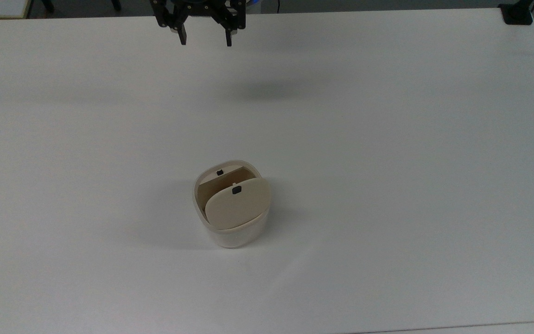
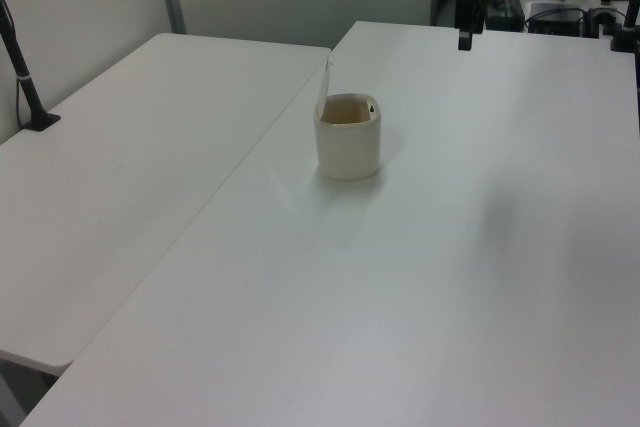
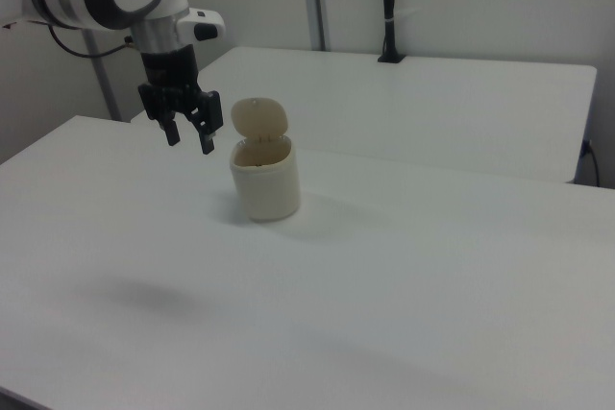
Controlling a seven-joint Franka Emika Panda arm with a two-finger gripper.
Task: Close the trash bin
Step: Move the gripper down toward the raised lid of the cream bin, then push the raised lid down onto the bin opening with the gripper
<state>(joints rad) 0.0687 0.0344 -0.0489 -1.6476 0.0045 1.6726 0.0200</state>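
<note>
The trash bin (image 1: 232, 232) (image 2: 348, 142) (image 3: 266, 184) is a small cream-white tub standing on the white table (image 1: 387, 139). Its beige lid (image 1: 238, 204) (image 3: 259, 118) with a small black tab stands raised on its hinge, leaving the mouth uncovered. My gripper (image 1: 206, 41) (image 3: 190, 141) hangs open in the air near the table's far edge in the top view, well away from the bin. In the right view it is to the left of the bin, at about lid height. In the left view the gripper (image 2: 465, 37) is far behind the bin.
A second white table (image 2: 130, 167) adjoins on the left view's left, carrying a black clamp post (image 2: 25, 77). Another black clamp (image 1: 516, 14) sits at the top view's upper right corner. A faint shadow (image 1: 267, 88) lies below the gripper.
</note>
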